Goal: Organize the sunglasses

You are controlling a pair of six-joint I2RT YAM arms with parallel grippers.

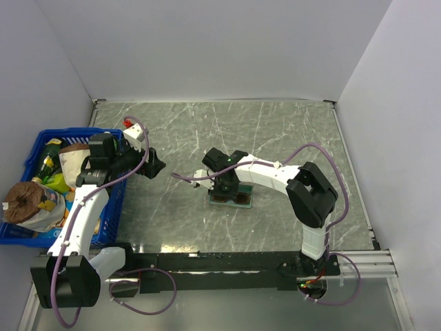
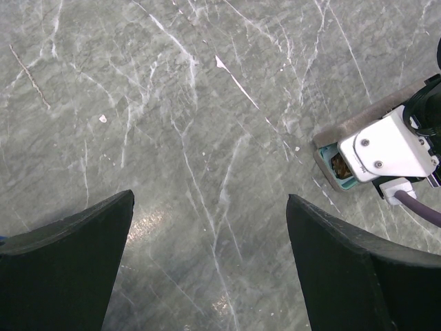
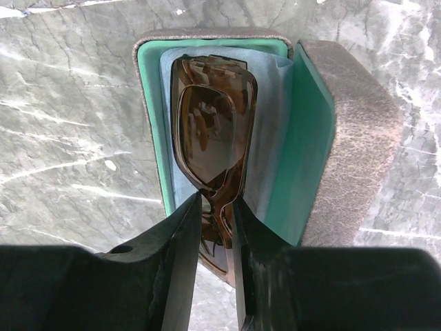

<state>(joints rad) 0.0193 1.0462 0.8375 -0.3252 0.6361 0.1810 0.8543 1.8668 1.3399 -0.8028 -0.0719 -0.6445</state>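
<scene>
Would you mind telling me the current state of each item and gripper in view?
case: open, lid swung aside.
cloth: spread inside the case.
sunglasses: lying on the cloth in the case.
right gripper: shut on the sunglasses' bridge.
left gripper: open, empty, above the table.
basket: filled.

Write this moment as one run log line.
right gripper: shut on sunglasses at bridge | sunglasses: in open case, on blue cloth | left gripper: open, empty, over table
</scene>
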